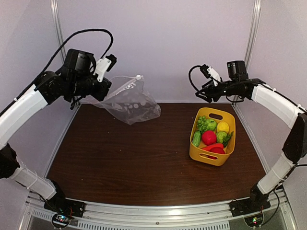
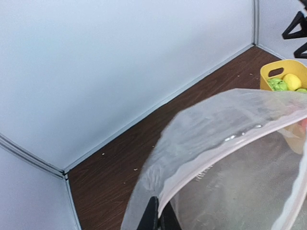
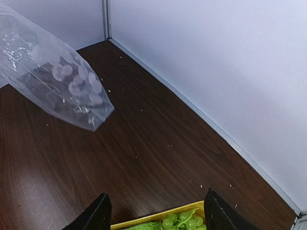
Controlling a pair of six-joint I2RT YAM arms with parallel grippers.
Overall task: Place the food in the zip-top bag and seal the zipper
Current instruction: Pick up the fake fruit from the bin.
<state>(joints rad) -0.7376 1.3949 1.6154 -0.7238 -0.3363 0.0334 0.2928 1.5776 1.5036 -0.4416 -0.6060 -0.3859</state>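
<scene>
High at left, left gripper clenching zip-top bag, right gripper spread above food

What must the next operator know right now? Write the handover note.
Left gripper: shut on the zip-top bag, holding it up over the table at far left, mouth open.
Right gripper: open, empty, above the yellow basket, at its far end.
Food: grapes, lemon, red apple, cucumber and the rest all lie in the basket.
Done: bag lifted.
Left: move every piece into the bag, then press the zipper shut.
</scene>
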